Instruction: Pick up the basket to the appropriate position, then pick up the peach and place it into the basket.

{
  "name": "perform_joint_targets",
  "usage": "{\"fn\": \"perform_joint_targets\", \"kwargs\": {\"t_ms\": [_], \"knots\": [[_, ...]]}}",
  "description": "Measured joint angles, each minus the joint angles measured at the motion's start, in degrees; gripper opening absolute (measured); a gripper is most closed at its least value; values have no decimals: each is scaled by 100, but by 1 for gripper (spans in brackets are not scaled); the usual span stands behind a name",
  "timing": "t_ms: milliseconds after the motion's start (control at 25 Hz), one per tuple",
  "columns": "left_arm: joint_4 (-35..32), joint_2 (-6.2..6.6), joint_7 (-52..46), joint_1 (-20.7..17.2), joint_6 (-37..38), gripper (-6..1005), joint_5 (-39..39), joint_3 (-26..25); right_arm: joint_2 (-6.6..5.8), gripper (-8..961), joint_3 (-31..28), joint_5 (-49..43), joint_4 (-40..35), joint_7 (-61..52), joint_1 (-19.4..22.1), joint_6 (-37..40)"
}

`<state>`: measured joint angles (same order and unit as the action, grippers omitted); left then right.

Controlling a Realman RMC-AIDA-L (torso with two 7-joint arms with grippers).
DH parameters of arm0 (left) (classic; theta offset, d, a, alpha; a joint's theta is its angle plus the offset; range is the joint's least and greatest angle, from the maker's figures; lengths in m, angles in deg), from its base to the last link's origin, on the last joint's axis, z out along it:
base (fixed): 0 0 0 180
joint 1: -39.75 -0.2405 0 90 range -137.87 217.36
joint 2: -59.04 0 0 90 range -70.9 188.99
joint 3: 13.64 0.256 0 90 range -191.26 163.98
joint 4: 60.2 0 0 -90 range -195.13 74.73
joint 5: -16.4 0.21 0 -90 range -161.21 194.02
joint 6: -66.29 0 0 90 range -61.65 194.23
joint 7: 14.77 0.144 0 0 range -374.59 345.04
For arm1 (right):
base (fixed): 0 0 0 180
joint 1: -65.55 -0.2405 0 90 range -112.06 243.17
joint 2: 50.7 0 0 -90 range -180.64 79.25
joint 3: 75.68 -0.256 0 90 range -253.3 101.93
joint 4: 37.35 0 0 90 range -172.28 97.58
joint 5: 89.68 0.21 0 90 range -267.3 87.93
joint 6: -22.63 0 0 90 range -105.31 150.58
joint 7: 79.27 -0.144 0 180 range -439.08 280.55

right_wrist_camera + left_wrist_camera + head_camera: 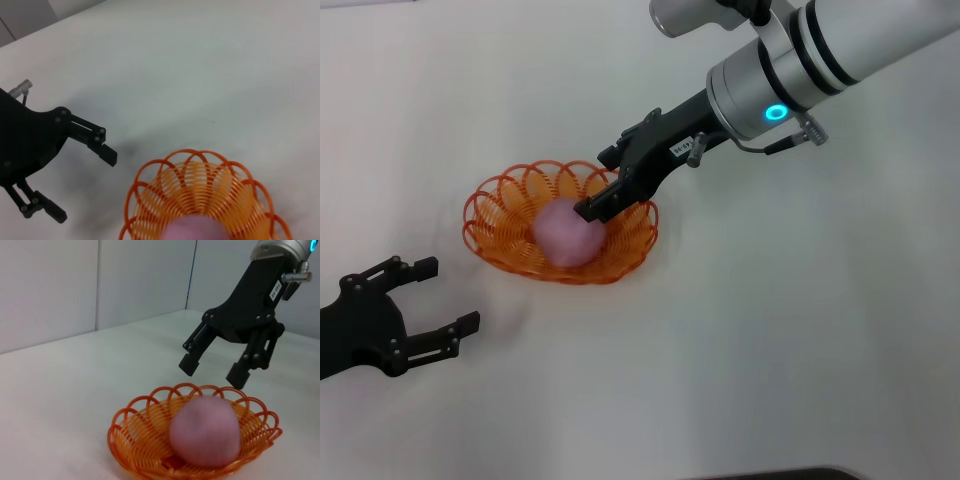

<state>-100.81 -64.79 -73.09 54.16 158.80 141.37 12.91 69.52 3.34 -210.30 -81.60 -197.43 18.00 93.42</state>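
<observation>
The orange openwork basket (500, 215) stands on the white table, left of the middle. The pink peach (567, 233) lies inside it. My right gripper (605, 185) hangs open just above the peach and the basket's right part, holding nothing. The left wrist view shows the basket (135, 427), the peach (204, 431) and the right gripper (212, 369) open with a gap above the fruit. My left gripper (445, 298) is open and empty on the table, near the front left of the basket. The right wrist view shows the basket (200, 187), the top of the peach (192, 231) and the left gripper (82, 182).
The white table (800, 330) stretches to the right and front of the basket. A pale wall (60, 285) stands behind the table in the left wrist view.
</observation>
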Motion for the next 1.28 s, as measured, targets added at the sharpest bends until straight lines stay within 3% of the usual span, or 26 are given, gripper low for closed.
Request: {"fn": "perform_joint_targets", "kwargs": {"t_ms": [240, 360, 800, 1280], "knots": [[0, 0, -3, 11, 0, 877, -8, -1, -5, 914, -28, 167, 28, 165, 61, -18], [4, 0, -4, 11, 7, 877, -9, -27, -32, 912, -71, 543, 8, 580, 277, 32], [140, 0, 31, 45, 26, 878, -88, -159, -60, 904, -1426, 1204, -40, 2492, 1642, 1401], [150, 0, 10, 46, 188, 878, -185, -175, -51, 902, -2427, 1496, 370, 4895, 2769, 1892]]}}
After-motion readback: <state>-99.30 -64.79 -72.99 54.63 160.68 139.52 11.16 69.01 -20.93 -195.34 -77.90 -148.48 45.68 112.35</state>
